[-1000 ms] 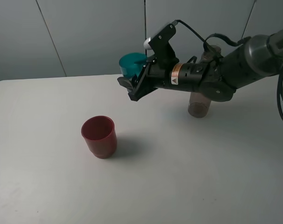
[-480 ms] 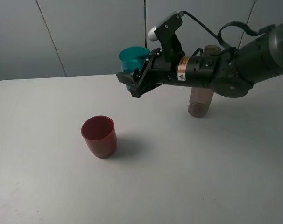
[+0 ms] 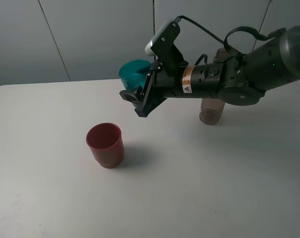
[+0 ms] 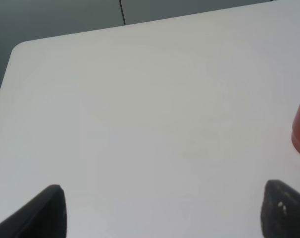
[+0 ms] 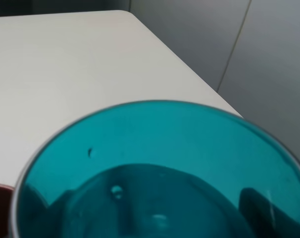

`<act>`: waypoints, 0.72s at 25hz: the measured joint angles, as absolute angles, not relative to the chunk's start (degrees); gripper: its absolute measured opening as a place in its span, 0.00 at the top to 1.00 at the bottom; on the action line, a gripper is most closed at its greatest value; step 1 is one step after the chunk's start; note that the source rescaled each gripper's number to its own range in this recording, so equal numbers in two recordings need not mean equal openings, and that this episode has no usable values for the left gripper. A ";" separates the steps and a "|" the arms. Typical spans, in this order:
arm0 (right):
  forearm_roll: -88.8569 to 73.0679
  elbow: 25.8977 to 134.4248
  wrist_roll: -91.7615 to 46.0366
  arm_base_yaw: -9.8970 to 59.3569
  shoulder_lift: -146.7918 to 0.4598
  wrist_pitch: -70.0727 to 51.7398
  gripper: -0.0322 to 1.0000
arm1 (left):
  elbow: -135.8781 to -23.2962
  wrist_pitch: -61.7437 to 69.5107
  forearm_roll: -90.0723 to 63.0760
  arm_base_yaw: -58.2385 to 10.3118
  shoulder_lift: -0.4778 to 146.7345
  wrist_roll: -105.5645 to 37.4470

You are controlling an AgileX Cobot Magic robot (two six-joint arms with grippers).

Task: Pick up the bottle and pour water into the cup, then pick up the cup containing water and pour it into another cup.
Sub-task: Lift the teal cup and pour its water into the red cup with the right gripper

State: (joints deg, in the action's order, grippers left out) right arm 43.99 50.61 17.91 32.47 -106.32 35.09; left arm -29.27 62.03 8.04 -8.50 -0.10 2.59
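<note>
Grey panelled wall [image 3: 90, 39] behind, thin seams down it; in front a matte white bench [image 3: 214, 188], rounded at the corner. Second half of the job, by the look of it: cup [image 3: 133, 73] aloft over the bench, pinched in the right hand [image 3: 136, 99], clamped on its side, mouth roughly up. Red cup [image 3: 105, 145] upright on the bench, lower and to the left of the held one, well apart, no water to be made out inside. Bottle [image 3: 211, 113] upright toward the back of the bench, mostly hidden behind the black arm [image 3: 229, 84]. Left hand [image 4: 165, 213] idle above bare bench, fingertips wide apart, nothing between. Next, probably: carry the cup across to bring its lip above the red mouth, then roll the wrist slowly. Narrow lip over wide mouth, so a forgiving target; thin smooth plastic in a tight pinch, though, so likely to slip or flex if jerked. Cup teal, translucent, glossy, round and slim, with a thin pale rim; a couple of beads or bubbles inside in the right wrist view, water level hard to read. Red cup squat, wide, dark and translucent, stepped at the base. Bottle smoky grey-brown, translucent, cylindrical.
</note>
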 joint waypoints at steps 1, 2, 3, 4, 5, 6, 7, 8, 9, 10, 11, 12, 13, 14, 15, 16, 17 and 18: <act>44.40 50.61 17.00 32.47 -106.32 34.86 0.91 | -29.27 62.03 8.04 -8.50 -0.10 2.59; 44.42 50.61 15.70 32.47 -106.32 34.45 0.91 | -29.27 62.03 8.04 -8.50 -0.10 2.59; 44.42 50.61 14.34 32.47 -106.32 34.15 0.91 | -29.27 62.03 8.04 -8.50 -0.10 2.59; 44.42 50.61 13.31 32.47 -106.43 33.95 0.91 | -29.27 62.03 8.04 -8.50 -0.10 2.59; 44.42 50.61 12.25 32.47 -106.54 33.95 0.91 | -29.27 62.03 8.04 -8.50 -0.10 2.59; 44.18 50.61 11.38 32.47 -106.65 33.95 0.91 | -29.27 62.03 8.04 -8.50 -0.10 2.59; 44.03 50.61 10.53 32.47 -106.80 33.95 0.91 | -29.27 62.03 8.04 -8.50 -0.10 2.59; 43.91 50.61 9.63 32.47 -107.01 33.95 0.91 | -29.27 62.03 8.04 -8.50 -0.10 2.59; 43.64 50.61 8.50 32.47 -107.44 34.08 0.91 | -29.27 62.03 8.04 -8.50 -0.10 2.59; 43.36 50.61 7.47 32.47 -107.62 34.30 0.91 | -29.27 62.03 8.04 -8.50 -0.10 2.59; 43.06 50.61 6.72 32.47 -108.07 34.46 0.91 | -29.27 62.03 8.04 -8.50 -0.10 2.59; 42.61 50.61 5.86 32.47 -108.60 34.75 0.91 | -29.27 62.03 8.04 -8.50 -0.10 2.59; 42.50 50.61 4.99 32.47 -109.03 35.02 0.91 | -29.27 62.03 8.04 -8.50 -0.10 2.59; 42.50 50.61 4.24 32.47 -109.44 35.28 0.91 | -29.27 62.03 8.04 -8.50 -0.10 2.59; 42.50 50.61 3.65 32.47 -109.79 35.59 0.91 | -29.27 62.03 8.04 -8.50 -0.10 2.59; 42.38 50.61 3.05 32.47 -110.14 35.71 0.91 | -29.27 62.03 8.04 -8.50 -0.10 2.59; 42.16 50.61 2.23 32.47 -110.36 35.85 0.91 | -29.27 62.03 8.04 -8.50 -0.10 2.59; 41.91 50.61 1.36 32.47 -110.42 36.08 0.91 | -29.27 62.03 8.04 -8.50 -0.10 2.59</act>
State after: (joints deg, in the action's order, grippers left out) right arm 41.91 50.61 1.36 32.47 -110.42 36.08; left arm -29.27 62.03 8.04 -8.50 -0.10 2.59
